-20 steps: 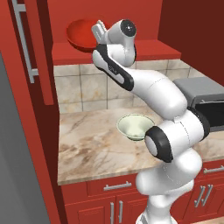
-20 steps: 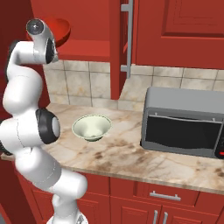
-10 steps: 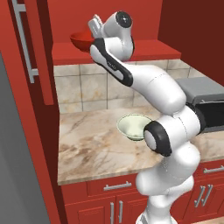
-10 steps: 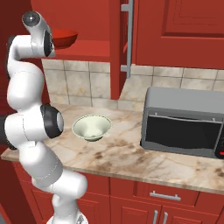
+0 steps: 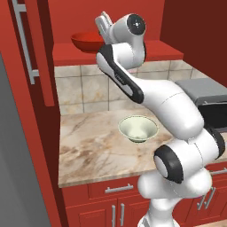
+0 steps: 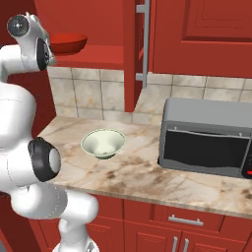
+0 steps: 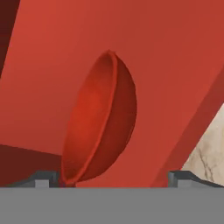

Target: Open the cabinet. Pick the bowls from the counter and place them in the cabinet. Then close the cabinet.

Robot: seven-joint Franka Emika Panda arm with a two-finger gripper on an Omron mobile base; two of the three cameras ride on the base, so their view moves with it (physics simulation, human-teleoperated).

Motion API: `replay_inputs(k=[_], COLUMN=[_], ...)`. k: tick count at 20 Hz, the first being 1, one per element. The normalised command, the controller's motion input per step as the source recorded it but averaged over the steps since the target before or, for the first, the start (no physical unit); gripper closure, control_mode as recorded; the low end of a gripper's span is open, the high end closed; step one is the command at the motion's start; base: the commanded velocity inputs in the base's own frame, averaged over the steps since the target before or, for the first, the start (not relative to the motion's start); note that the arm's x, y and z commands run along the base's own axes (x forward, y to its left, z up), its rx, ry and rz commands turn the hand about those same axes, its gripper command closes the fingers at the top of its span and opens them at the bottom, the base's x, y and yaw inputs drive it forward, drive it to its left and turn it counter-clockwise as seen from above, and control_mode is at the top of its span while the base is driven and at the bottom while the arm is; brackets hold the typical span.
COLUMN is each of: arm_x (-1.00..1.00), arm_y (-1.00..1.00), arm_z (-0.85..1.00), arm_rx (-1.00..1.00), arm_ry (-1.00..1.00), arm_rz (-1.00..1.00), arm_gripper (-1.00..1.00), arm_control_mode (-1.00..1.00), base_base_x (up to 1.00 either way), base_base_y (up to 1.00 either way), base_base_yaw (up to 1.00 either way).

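I'm looking up at the cabinet [image 5: 111, 26], doors swung wide, and the red bowl [image 5: 88, 41] is sitting on its inner shelf [image 5: 146, 51] near the left end, close to the front edge. My tool [image 5: 103, 20] is hanging just beside it with its jaws spread wide and nothing between them; in the hand view the two fingertips [image 7: 43, 178] are standing far apart with the bowl's rim showing right by the left one. That is what is worrying me: if I'm pulling the hand out carelessly, that tip could be catching the rim and dragging the bowl off the shelf, and it would be falling onto the table [image 5: 88, 146] below. The pale bowl [image 5: 138, 128] is waiting upright on the table, near the microwave [image 6: 206, 138], and the arm's lower joints are swinging close beside it, so a wide retreat could be knocking it. The open door [image 6: 140, 49] is also hanging close to my path. Hard to judge: whether the left tip is touching the red bowl or just clear of it, how much shelf lies behind the bowl, and the upper cabinet, which is cut off at the frame edge.
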Motion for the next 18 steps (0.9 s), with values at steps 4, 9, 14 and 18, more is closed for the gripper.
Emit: replay_inputs(k=[4,9,14,18], arm_x=[-0.99,-1.00,-1.00,-1.00], arm_y=[-0.69,-0.71,-0.61,-0.47], arm_z=[0.27,0.40,0.31,0.04], arm_rx=[0.11,0.10,0.07,0.01], arm_ry=[-0.01,0.01,0.14,0.20], arm_rz=[-0.09,-0.13,-0.16,-0.15], arm_gripper=[-1.00,-1.00,-1.00,-1.00], arm_control_mode=[-1.00,-1.00,-1.00,-1.00], base_base_x=[0.00,0.00,0.00,0.00], base_base_y=[0.00,0.00,0.00,0.00], base_base_yaw=[0.00,0.00,0.00,0.00])
